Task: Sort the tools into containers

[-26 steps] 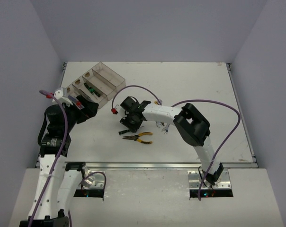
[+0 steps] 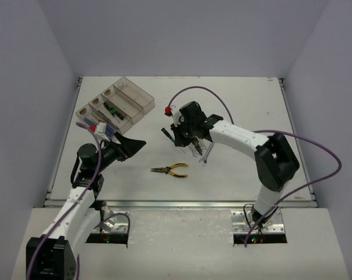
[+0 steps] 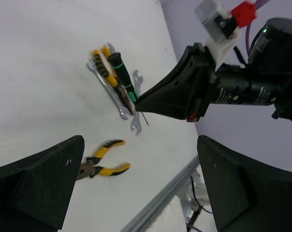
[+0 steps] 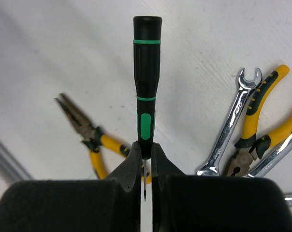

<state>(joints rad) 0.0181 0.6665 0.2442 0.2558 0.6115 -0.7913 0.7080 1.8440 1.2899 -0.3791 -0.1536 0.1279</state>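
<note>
Overhead alone shows containers (image 2: 115,105); wrist views show right gripper (image 4: 145,151) pinching screwdriver (image 4: 147,72).

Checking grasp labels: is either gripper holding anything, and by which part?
Right gripper holds the green-black screwdriver, pinched at the handle's lower end, next to the shaft. Left gripper is open and holds nothing.

We see the green-black screwdriver's (image 4: 147,72) shaft down to its tip in the gap between the fingers (image 4: 129,166) of the right gripper (image 4: 145,147). Beside it, pliers (image 4: 262,101) and wrenches (image 4: 230,121) run off the right edge. A finger (image 3: 39,183) of the left gripper (image 3: 140,145) covers the lone pliers' (image 3: 112,169) nose. Most of what lies in the bins (image 2: 132,96) is too small for us to tell.
</note>
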